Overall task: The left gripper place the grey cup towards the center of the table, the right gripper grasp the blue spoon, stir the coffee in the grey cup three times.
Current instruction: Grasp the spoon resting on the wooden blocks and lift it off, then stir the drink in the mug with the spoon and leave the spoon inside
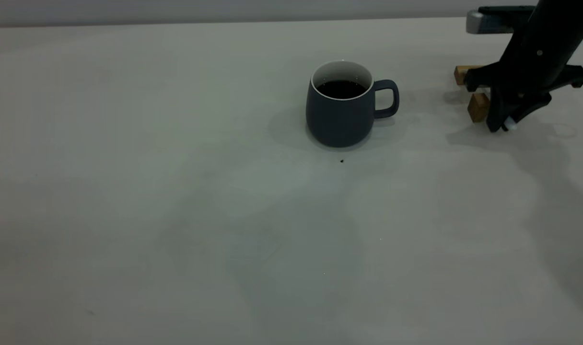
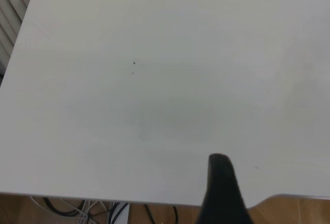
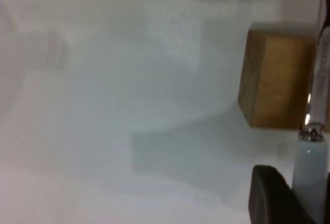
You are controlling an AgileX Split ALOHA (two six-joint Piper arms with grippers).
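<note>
The grey cup (image 1: pixel 342 108) stands upright near the middle of the table (image 1: pixel 176 191), its handle pointing toward the right arm. Dark coffee (image 1: pixel 342 88) fills it partway. My right gripper (image 1: pixel 505 123) is low over the table at the far right, well apart from the cup. It is shut on the blue spoon (image 3: pixel 310 165): the pale handle sits between the jaws and its end (image 1: pixel 511 125) pokes out below them. The metal stem (image 3: pixel 315 80) runs past a wooden block. My left gripper (image 2: pixel 223 190) hangs above bare table near its edge and holds nothing I can see.
Two wooden blocks (image 1: pixel 478 106) (image 1: pixel 463 74) lie right beside the right gripper; one (image 3: pixel 276 80) shows large in the right wrist view. A tiny dark speck (image 1: pixel 342 161) lies in front of the cup. Cables (image 2: pixel 77 208) hang below the table edge.
</note>
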